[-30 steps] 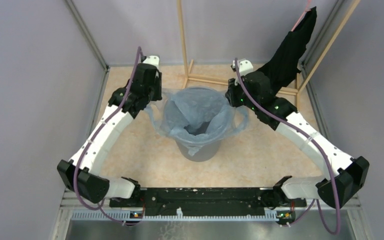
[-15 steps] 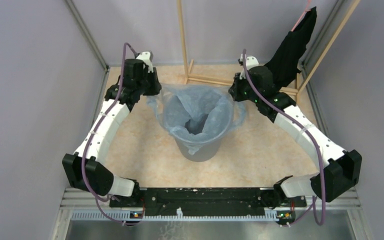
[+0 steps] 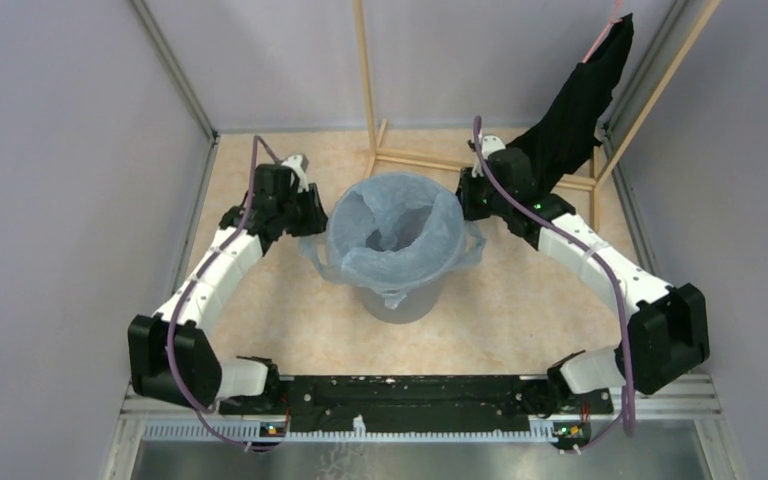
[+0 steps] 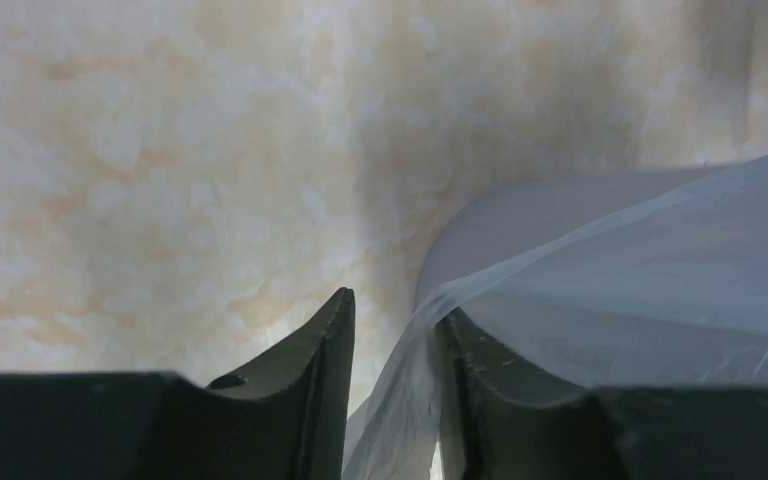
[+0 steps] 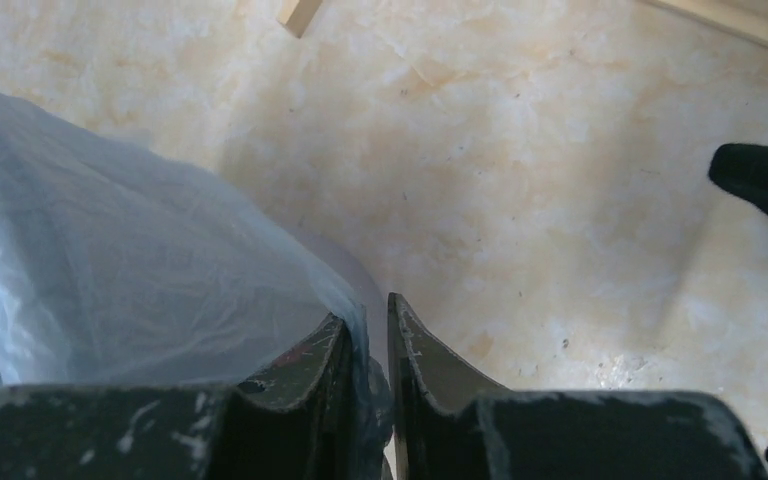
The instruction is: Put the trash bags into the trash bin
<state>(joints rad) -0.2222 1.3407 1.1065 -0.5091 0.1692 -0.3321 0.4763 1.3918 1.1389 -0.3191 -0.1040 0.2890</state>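
Observation:
The round grey trash bin (image 3: 400, 300) stands mid-floor. The pale-blue trash bag (image 3: 395, 225) lines it, its mouth stretched over the rim, with loose film hanging outside at left and right. My left gripper (image 3: 312, 215) is at the bin's left rim. In the left wrist view (image 4: 395, 310) its jaws stand apart, and bag film (image 4: 660, 260) runs between them, lying against the right finger only. My right gripper (image 3: 468, 205) is at the right rim. In the right wrist view (image 5: 368, 315) its jaws are nearly closed on bunched bag film (image 5: 110, 270).
A black garment (image 3: 580, 100) hangs on a wooden frame (image 3: 370, 90) at the back right, close behind my right arm. Its tip shows in the right wrist view (image 5: 765, 180). Grey walls enclose the marbled floor (image 3: 260, 300) on three sides.
Both grippers have come down and toward the near side along the bin's rim. The bag's mouth is now pulled lower and tighter over the rim.

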